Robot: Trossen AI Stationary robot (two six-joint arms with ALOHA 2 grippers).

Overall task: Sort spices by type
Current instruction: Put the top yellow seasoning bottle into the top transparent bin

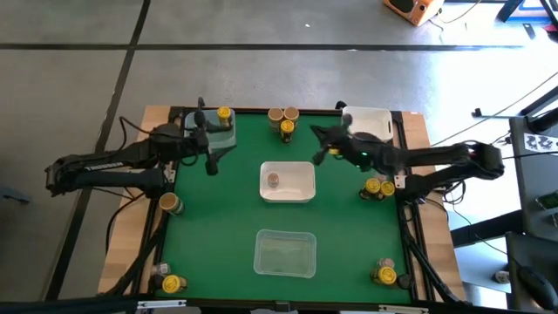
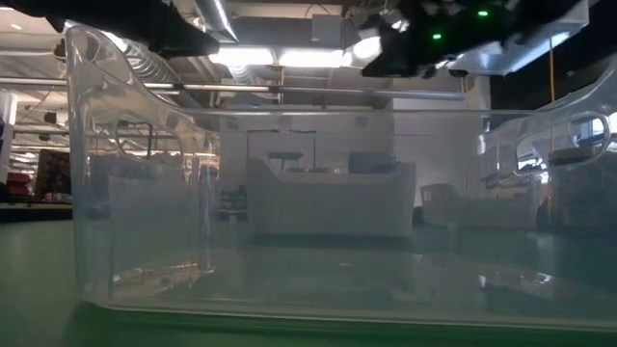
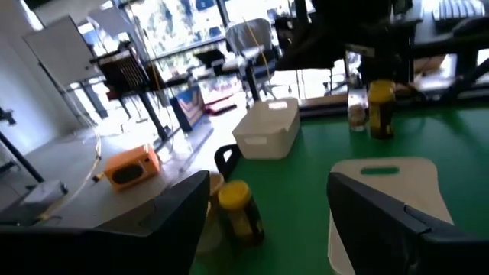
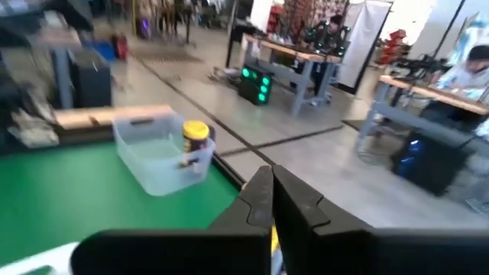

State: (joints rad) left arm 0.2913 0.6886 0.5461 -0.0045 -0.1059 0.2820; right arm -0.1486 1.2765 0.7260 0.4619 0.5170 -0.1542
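Several small spice jars stand on the green table. A yellow-lidded jar (image 1: 224,113) sits in the clear bin (image 1: 215,133) at the far left. Three jars (image 1: 284,119) stand at the far centre, and one jar (image 1: 273,180) is in the white middle bin (image 1: 301,194). My left gripper (image 1: 212,146) hovers open by the clear far-left bin. In its wrist view a yellow-lidded jar (image 3: 238,210) shows on the table beyond its spread fingers. My right gripper (image 1: 318,144) hangs shut above the table right of the far-centre jars, its closed fingers (image 4: 260,198) pointing toward the far-left bin (image 4: 160,160).
A white bin (image 1: 370,122) stands at the far right and a clear bin (image 1: 284,253) at the near centre, filling the low view (image 2: 308,241). More jars stand at the right (image 1: 379,187), the near right (image 1: 385,274), the left (image 1: 169,203) and the near left (image 1: 171,283).
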